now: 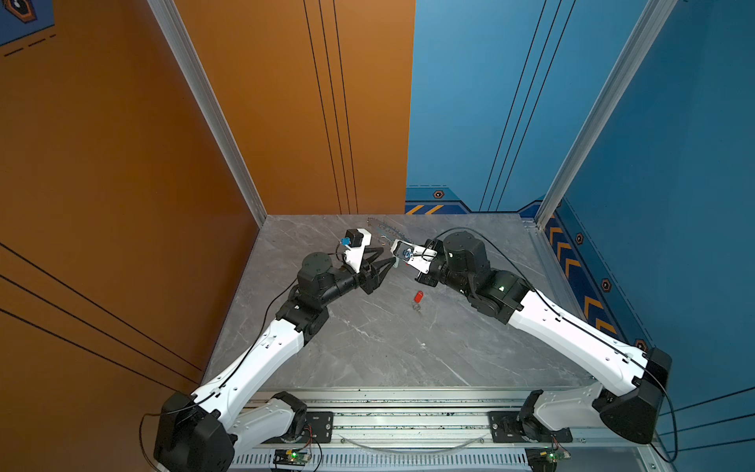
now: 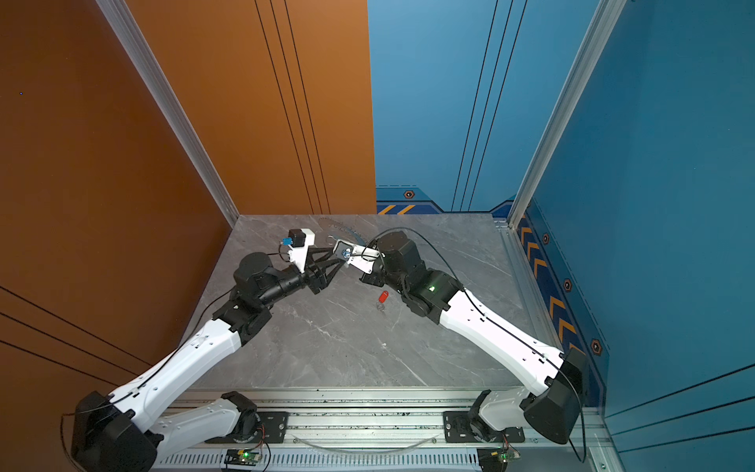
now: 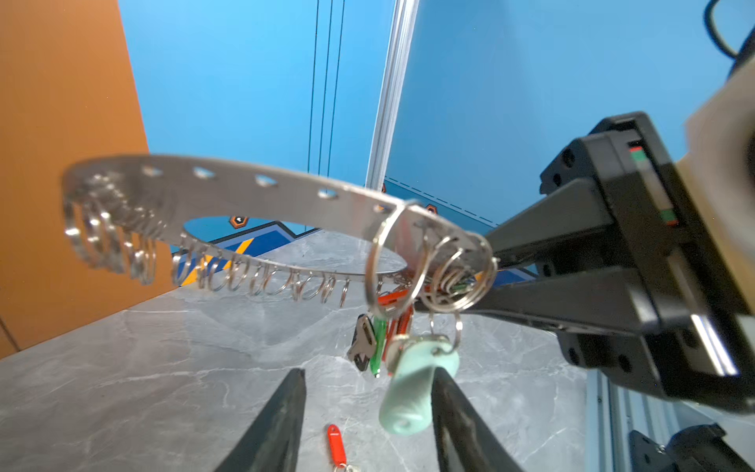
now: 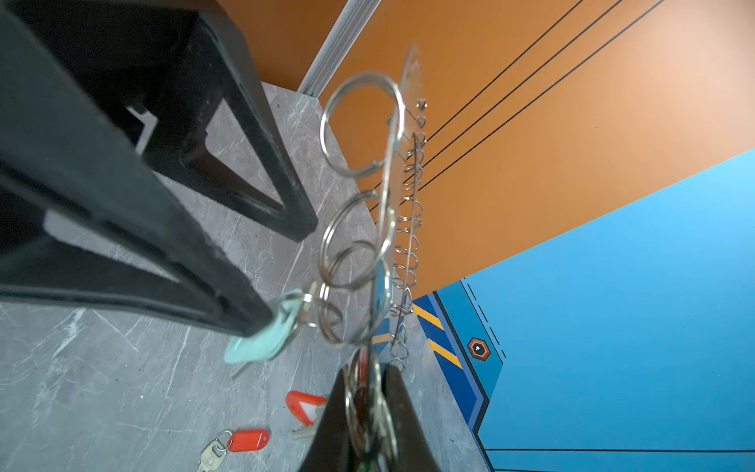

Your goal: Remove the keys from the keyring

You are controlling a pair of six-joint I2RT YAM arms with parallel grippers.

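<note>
Two hands were up over the back of the desk [image 1: 367, 347], meeting mid-air. Right hand [image 4: 365, 372] was clamped on the rim of the keyring [image 3: 286, 192], holding the disc clear of the desk. Empty split rings [image 3: 261, 282] lined most of its edge. Keys [image 3: 378, 339] hung bunched beside that grip: pale mint tag [image 3: 412, 392] in front, green and red tags behind, exact count unclear. Left hand [image 3: 367, 374] was open, straddling the pale mint tag, touching it on one side, not clamped. One red-tagged key [image 1: 417, 297] lay loose on the desk below.
</note>
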